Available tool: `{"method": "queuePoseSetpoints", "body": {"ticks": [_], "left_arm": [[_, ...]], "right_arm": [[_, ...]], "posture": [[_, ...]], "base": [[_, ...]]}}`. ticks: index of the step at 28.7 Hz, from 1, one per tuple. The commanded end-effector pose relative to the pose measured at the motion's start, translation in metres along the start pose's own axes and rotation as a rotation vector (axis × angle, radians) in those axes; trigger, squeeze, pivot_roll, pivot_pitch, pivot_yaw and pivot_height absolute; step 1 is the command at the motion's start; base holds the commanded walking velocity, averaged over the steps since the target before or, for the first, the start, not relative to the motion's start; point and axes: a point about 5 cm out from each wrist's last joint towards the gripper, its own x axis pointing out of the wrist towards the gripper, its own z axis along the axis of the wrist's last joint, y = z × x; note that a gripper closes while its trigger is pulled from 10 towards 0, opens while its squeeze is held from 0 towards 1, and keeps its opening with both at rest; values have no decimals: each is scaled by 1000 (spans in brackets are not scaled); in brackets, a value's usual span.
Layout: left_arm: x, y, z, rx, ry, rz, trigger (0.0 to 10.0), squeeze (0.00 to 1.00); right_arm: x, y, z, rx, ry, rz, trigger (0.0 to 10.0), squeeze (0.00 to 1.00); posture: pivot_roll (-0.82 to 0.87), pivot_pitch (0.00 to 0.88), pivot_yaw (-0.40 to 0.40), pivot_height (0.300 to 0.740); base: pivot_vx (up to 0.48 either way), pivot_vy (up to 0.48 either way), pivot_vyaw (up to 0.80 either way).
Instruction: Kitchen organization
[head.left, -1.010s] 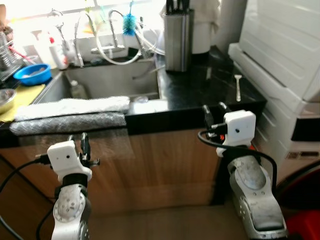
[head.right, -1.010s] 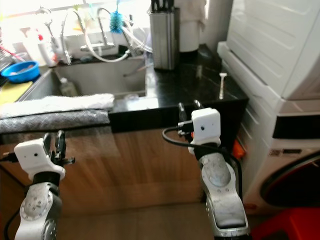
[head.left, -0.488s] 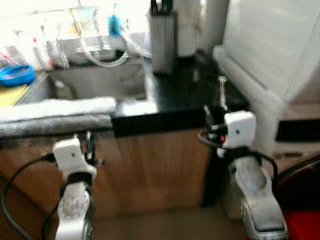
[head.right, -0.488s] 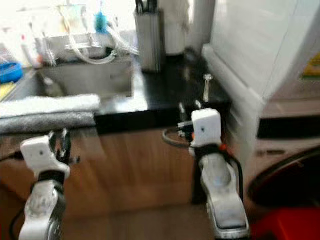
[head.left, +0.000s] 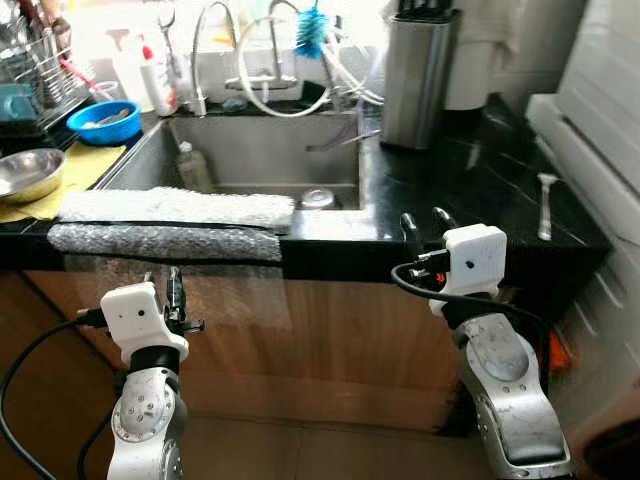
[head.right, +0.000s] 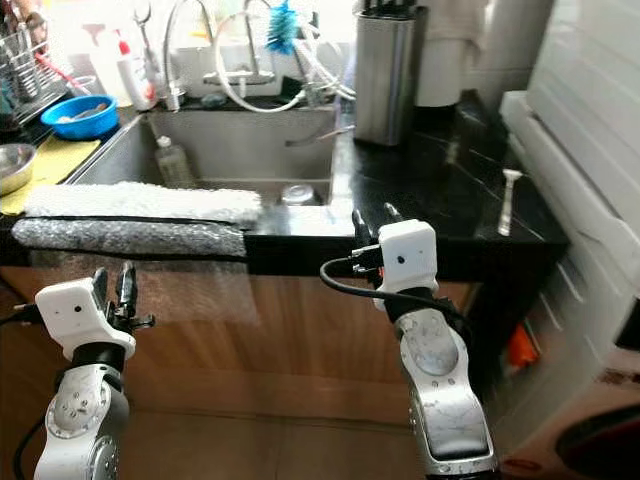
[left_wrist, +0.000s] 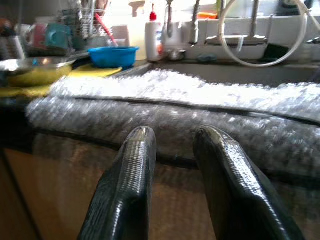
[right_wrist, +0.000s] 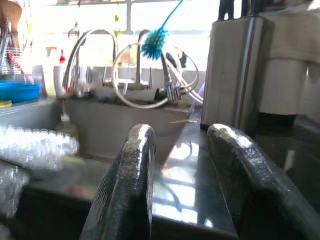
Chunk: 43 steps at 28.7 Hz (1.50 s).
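A black counter (head.left: 470, 180) holds a steel sink (head.left: 255, 150) with a small bottle (head.left: 187, 165) and a tin (head.left: 318, 198) inside. A white utensil (head.left: 544, 205) lies on the counter at the right. My left gripper (head.left: 162, 280) hangs open and empty below the bubble wrap (head.left: 165, 240) draped over the counter's front edge. My right gripper (head.left: 423, 216) stands open and empty at the counter's front edge, right of the sink. In the right wrist view its fingers (right_wrist: 132, 165) point toward the faucet (right_wrist: 95, 50). The left wrist view's fingers (left_wrist: 132, 165) face the bubble wrap (left_wrist: 165, 115).
A steel knife block (head.left: 412, 75) stands behind the sink's right corner. A blue bowl (head.left: 103, 120), a steel bowl (head.left: 25, 172) on a yellow cloth, bottles and a dish rack (head.left: 30, 70) sit left of the sink. White appliances (head.left: 600, 130) flank the right. Wooden cabinet fronts (head.left: 330, 330) lie below.
The whole picture has swung and sharpened as the camera moved; the sink now sits nearer the middle. Both arms have moved up a little, fingers still apart.
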Motion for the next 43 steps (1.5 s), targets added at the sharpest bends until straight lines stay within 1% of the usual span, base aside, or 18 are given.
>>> {"method": "queuePoseSetpoints", "body": {"ticks": [1, 6, 13, 17, 43], "left_arm": [[2, -6, 4, -24, -10, -15, 10000, 0], [3, -6, 4, -24, -11, -18, 10000, 0], [3, -6, 4, -23, -10, -21, 10000, 0], [4, -6, 4, -24, -10, -24, 10000, 0], [4, -8, 3, -28, -6, -33, 10000, 0]], "right_arm": [[-1, -8, 1, -3, -2, -29, 10000, 0], [0, -10, 0, 24, 10, -49, 10000, 0], [1, -10, 1, 30, 2, -54, 10000, 0], [1, -10, 2, 11, -13, -58, 10000, 0], [2, -11, 2, 2, -4, -71, 10000, 0]], "posture": [[-63, 0, 61, 740], [-65, 0, 65, 740], [-67, 0, 67, 740], [-65, 0, 69, 740], [-69, 0, 67, 740]], "base": [[262, 0, 0], [266, 0, 0], [266, 0, -800], [264, 0, 0], [267, 0, 0]]}}
